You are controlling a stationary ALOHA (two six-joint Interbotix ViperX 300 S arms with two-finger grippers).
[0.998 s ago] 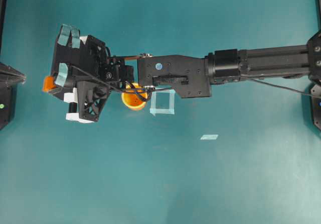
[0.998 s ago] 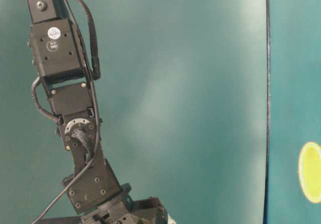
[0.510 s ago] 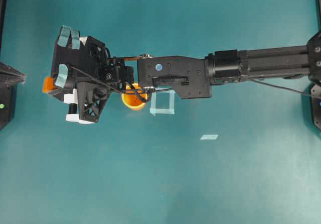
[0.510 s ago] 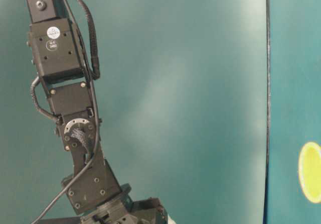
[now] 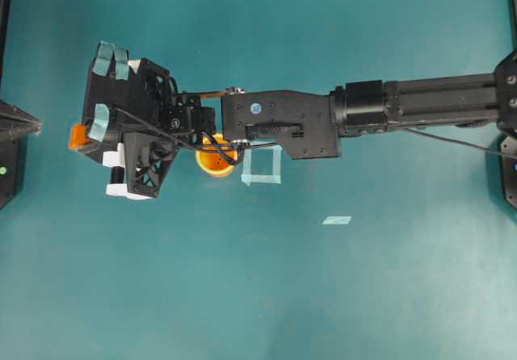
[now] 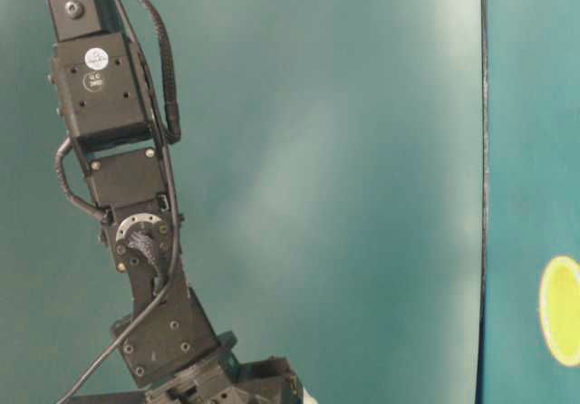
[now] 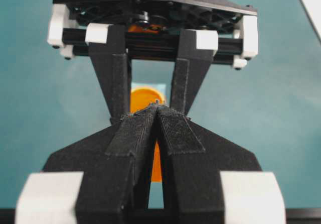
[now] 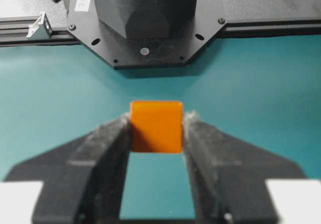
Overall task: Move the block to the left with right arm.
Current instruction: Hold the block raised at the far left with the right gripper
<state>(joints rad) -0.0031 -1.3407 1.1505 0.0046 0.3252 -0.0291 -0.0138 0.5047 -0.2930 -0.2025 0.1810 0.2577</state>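
On the far left of a plain teal table [image 5: 242, 295], seen from overhead, a long black robot arm [image 5: 420, 106] reaches in from the right, crossing the middle. Its black-and-white gripper [image 5: 89, 94], with pale blue tape strips on its fingers [image 5: 100, 120], pinches a small orange cube [image 5: 78, 136]. The right wrist camera shows the cube [image 8: 156, 126] squeezed between the two black fingertips, the fingers a narrow cube-width apart; it hangs well above the table. The long reach fits the goal: the cube is already well left of the other items, so the carry looks nearly done, with release probably next.

Under the arm's wrist stands a round orange-yellow cup [image 5: 214, 161], and just beside it a pale blue tape square [image 5: 262, 166] marks the table.

The other gripper [image 7: 158, 116], plain black and pointed, waits at the left edge with its tips pressed together, holding nothing.
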